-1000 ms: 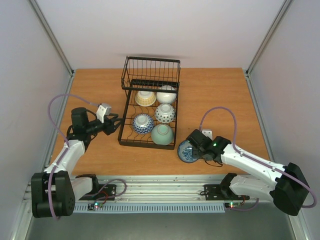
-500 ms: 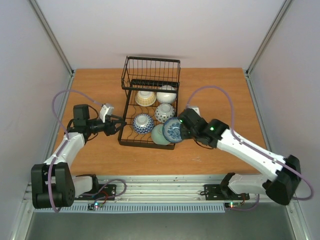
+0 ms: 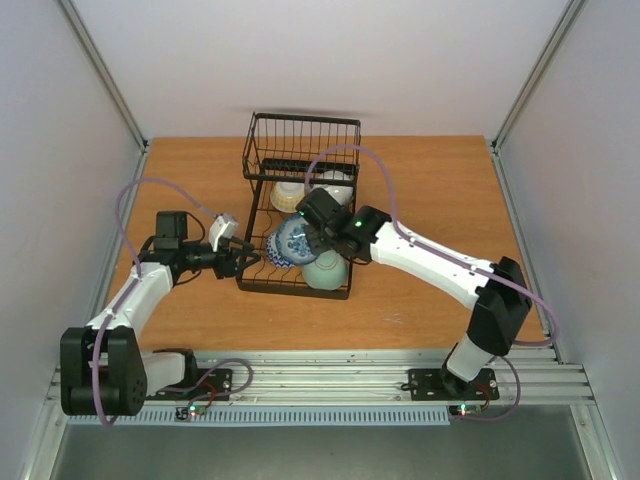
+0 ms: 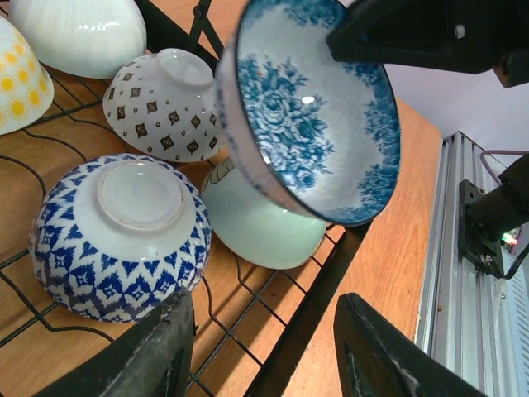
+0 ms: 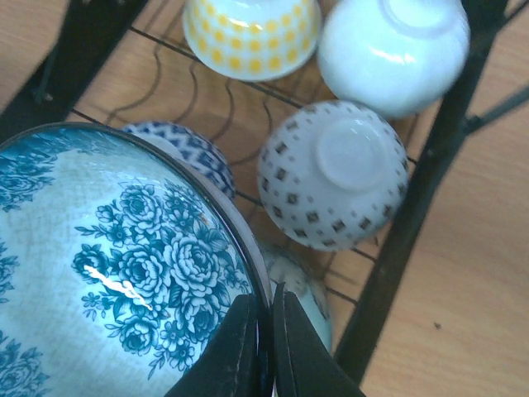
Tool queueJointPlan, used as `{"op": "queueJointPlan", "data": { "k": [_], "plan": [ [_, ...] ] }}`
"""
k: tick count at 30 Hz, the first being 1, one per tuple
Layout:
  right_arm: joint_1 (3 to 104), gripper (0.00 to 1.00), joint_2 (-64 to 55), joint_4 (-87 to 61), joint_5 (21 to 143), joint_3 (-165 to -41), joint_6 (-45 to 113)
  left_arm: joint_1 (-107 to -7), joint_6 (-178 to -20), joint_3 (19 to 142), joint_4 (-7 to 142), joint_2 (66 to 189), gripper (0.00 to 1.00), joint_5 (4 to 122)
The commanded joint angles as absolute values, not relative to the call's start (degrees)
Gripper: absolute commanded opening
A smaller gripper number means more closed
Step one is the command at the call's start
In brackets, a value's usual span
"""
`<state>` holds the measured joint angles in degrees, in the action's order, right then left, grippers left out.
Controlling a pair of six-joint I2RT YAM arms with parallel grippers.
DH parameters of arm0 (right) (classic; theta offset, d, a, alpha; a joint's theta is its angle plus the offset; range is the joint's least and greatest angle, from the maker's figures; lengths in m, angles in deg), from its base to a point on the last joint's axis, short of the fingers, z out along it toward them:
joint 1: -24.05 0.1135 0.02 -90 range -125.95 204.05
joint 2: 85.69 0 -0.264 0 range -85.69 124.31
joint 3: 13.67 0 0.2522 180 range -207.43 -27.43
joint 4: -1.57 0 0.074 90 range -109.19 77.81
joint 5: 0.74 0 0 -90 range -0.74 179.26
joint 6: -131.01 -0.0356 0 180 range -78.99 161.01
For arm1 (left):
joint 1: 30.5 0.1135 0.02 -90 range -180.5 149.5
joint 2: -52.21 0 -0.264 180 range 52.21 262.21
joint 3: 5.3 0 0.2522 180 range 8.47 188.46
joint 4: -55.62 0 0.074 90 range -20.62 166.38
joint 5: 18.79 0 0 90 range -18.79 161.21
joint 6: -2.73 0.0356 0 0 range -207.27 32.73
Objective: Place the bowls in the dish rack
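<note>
My right gripper [image 3: 312, 232] is shut on the rim of a blue floral bowl [image 3: 297, 240] and holds it tilted above the black wire dish rack [image 3: 345, 128]. That bowl covers the lower left of the right wrist view [image 5: 116, 273] and shows in the left wrist view [image 4: 318, 116]. Upside down in the rack lie a blue zigzag bowl [image 4: 120, 236], a pale green bowl [image 4: 260, 236], a dotted white bowl [image 5: 331, 174], a yellow-dotted bowl [image 5: 252, 33] and a plain white bowl [image 5: 393, 50]. My left gripper [image 3: 243, 262] is open, above the rack's left edge.
The rack's taller basket section [image 3: 303, 145] stands at its far end. Orange table [image 3: 430, 190] extends right of the rack. A metal rail [image 4: 471, 273] runs along the table's near edge.
My right arm lifted the blue floral bowl from the table at the rack's front right and carried it left, over the rack. My left gripper edged right, up to the rack.
</note>
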<state>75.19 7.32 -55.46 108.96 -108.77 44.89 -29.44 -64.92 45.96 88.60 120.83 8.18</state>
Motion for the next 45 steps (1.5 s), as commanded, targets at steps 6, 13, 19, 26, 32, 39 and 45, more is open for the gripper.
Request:
{"op": "queueJointPlan", "data": {
  "k": [6,13,19,26,32,39,45],
  "plan": [
    [79.51,0.01,13.74,-54.19,110.30,-118.69,48.73,-30.23,-62.66,46.92,89.63,120.14,0.48,9.23],
    [82.93,0.01,15.54,-54.82,111.14,-121.21,49.43,-30.23,-62.48,46.92,89.46,120.32,0.49,9.51],
    [85.74,0.01,16.02,-54.91,111.86,-122.60,50.09,-30.23,-62.26,46.85,89.42,120.62,0.49,9.77],
    [86.76,0.01,17.36,-55.33,112.22,-123.48,50.25,-30.19,-62.21,47.01,89.47,120.93,0.08,10.39],
    [86.89,0.07,14.55,-52.68,111.35,-120.15,50.19,-30.23,-62.66,46.01,88.36,119.15,0.01,10.81],
    [86.48,0.72,3.06,-41.26,103.88,-105.87,50.50,-30.23,-63.58,44.60,86.12,117.47,0.00,11.21],
    [83.90,0.93,-4.28,-32.98,89.17,-96.28,47.36,-30.23,-61.25,45.98,89.57,119.87,0.01,7.97]
  ]
}}
